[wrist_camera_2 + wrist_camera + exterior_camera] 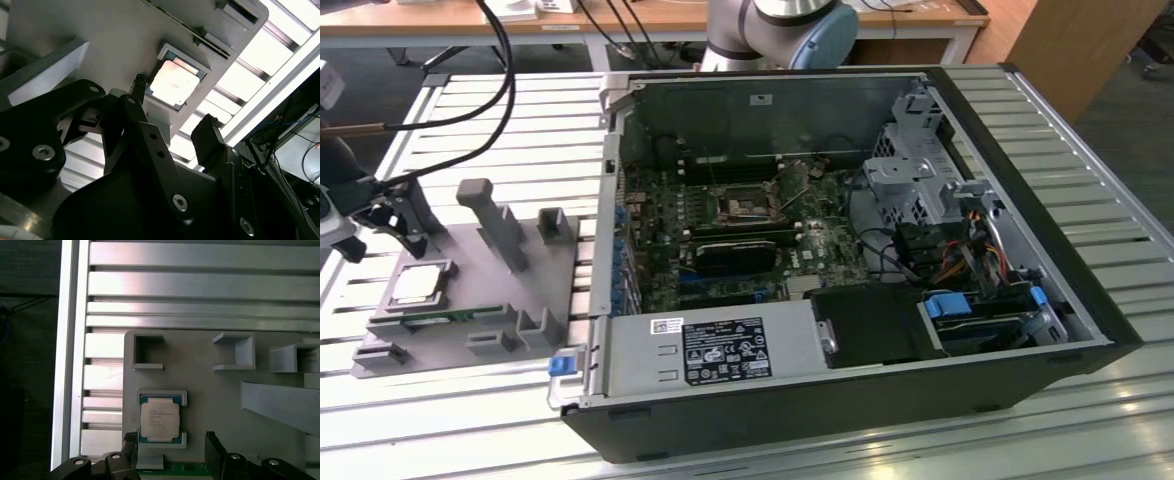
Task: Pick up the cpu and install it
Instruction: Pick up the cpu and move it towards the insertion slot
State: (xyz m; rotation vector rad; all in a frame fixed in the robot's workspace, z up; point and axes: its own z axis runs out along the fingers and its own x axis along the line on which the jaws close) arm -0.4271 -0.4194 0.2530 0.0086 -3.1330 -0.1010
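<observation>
The cpu [420,284] lies flat, silver top up, in a shallow pocket of a grey holder [480,290] at the exterior view's left. Both wrist views show the cpu [173,83] [160,418] with its pale green rim. My gripper [387,238] hovers just above and beside it, open. In the wrist views the gripper [172,109] [171,441] has one black fingertip [131,439] close to the chip's edge and the other fingertip [212,442] well off to the other side. Nothing is held. The black socket [747,207] sits on the motherboard inside the open computer case.
The open computer case [854,250] takes up the middle and the exterior view's right of the slatted metal table [494,110]. The grey holder has upright posts [494,222] and a thin green memory stick [447,318] along its near edge. Cables [480,60] hang at the back left.
</observation>
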